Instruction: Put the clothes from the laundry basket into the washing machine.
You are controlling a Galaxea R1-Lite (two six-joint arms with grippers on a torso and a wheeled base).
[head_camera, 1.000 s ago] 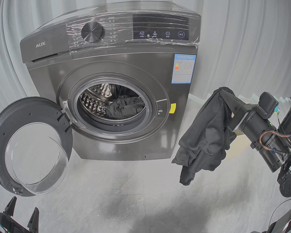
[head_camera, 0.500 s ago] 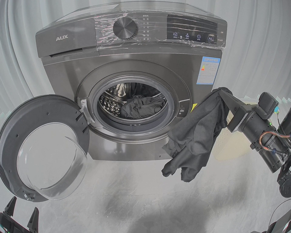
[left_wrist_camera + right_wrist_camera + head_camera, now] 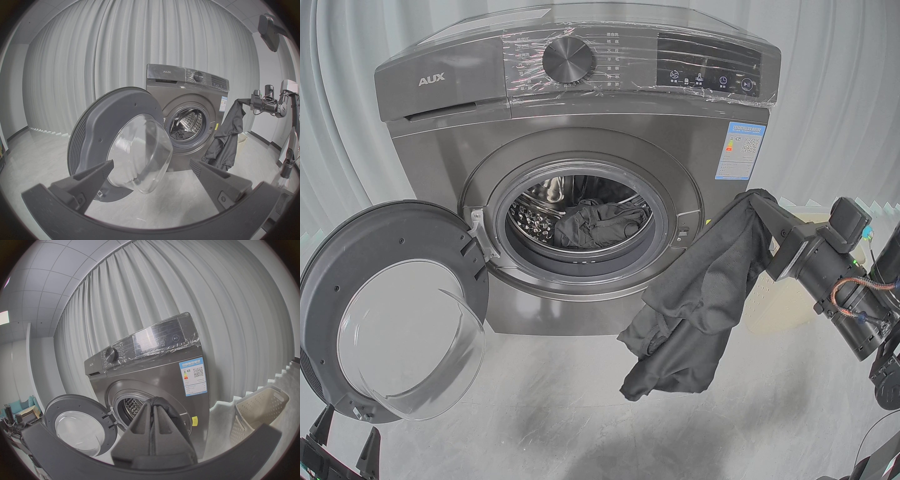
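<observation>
The head camera is looking down at the washing machine [image 3: 444, 150] from close. Both wrist cameras are seeing it ahead of the left gripper [image 3: 150, 162] and right gripper [image 3: 153, 407].

The right arm [image 3: 850, 294] comes into the head view from about 4 o'clock and stretches toward 10 o'clock with the wrist close to level. The right gripper [image 3: 761, 201] at its tip has both fingers pressed together on the top fold of a dark garment [image 3: 700, 294], which hangs free beneath it. The left gripper [image 3: 350, 419] sits low at 7 o'clock, its fingers pointing toward 12 o'clock and spread wide apart with nothing between them.
</observation>
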